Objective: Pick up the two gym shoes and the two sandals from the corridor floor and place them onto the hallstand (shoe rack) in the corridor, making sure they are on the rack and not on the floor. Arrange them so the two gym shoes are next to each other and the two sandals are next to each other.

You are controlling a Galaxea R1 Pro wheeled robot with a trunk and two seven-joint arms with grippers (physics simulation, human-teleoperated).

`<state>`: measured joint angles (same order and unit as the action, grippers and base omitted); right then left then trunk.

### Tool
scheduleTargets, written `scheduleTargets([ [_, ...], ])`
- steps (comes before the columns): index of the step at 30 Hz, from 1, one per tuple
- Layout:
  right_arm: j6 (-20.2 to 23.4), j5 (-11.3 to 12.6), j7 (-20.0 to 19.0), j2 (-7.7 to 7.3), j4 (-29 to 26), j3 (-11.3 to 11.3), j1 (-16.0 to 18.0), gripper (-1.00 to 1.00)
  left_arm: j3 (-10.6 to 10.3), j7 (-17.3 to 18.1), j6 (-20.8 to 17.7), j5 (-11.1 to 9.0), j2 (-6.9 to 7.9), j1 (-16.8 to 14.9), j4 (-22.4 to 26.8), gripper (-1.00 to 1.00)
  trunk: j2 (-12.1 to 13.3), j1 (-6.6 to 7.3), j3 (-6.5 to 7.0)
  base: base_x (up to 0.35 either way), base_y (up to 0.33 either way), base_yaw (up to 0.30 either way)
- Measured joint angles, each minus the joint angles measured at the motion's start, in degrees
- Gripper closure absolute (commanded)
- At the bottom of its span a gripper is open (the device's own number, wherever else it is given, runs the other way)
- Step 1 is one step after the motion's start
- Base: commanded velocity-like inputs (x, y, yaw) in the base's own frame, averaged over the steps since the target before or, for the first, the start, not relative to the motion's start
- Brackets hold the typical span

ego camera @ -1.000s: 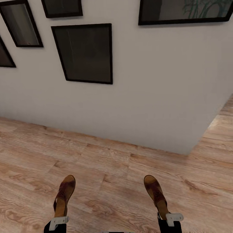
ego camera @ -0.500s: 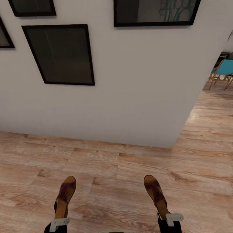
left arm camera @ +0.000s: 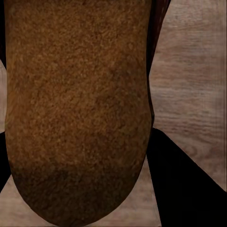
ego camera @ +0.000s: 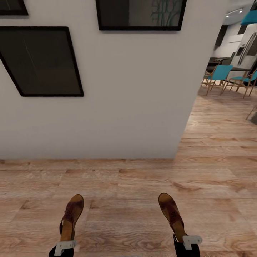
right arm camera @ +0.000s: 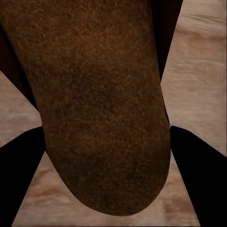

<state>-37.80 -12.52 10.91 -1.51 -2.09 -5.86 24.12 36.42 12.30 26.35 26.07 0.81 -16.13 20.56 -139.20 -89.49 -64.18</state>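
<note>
sandals in both claws, rack not in sight

from where i stand, the left claw [ego camera: 64, 246] sits low at the near edge, closed on the heel end of one sandal [ego camera: 71, 215], toe pointing ahead and hanging over the corridor floor [ego camera: 121, 185]. up close on that arm, the left sandal's tan sole [left arm camera: 78, 109] lies between the dark fingers [left arm camera: 189, 184], boards showing past it.

across to the right, the right claw [ego camera: 187, 242] is clamped the same way on the other sandal [ego camera: 172, 213], held by its heel, toe forward. the right sandal's sole [right arm camera: 104, 104] lies between the dark fingers [right arm camera: 198, 179] there too. the two shoes ride well apart, roughly level.

ahead is a plain white wall [ego camera: 125, 107] with dark picture frames [ego camera: 39, 60], ending in a corner; beyond it, further right, blue chairs [ego camera: 217, 73] stand in another room.

this looks like the carrying leg: both sandals are off the floor, and the hallstand still has to be found. to do it well i'd turn the base gently so neither shoe twists in its grip, keep the toes clear of the wall corner, and keep both arms level. at the rack, set the pair down side by side, soles flat.
</note>
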Motion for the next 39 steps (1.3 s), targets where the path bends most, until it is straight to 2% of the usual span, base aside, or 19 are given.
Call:
scheduleTargets([
  [6, 0.0, 0.0, 0.0, 0.01, 0.0, 0.0, 0.0, 1.0, 0.0, 0.0, 0.0, 0.0, 0.0, 0.0, 0.0, 1.0, -2.0, -1.09, -0.88, 0.0, 0.0, -0.299],
  [39, 0.0, 0.0, 0.0, 0.09, 0.0, 0.0, 0.0, 1.0, -0.1, 0.0, -0.1, 0.0, 0.05, 0.0, 0.0, 1.0, -2.0, -1.1, -0.89, 0.0, 0.0, -0.3],
])
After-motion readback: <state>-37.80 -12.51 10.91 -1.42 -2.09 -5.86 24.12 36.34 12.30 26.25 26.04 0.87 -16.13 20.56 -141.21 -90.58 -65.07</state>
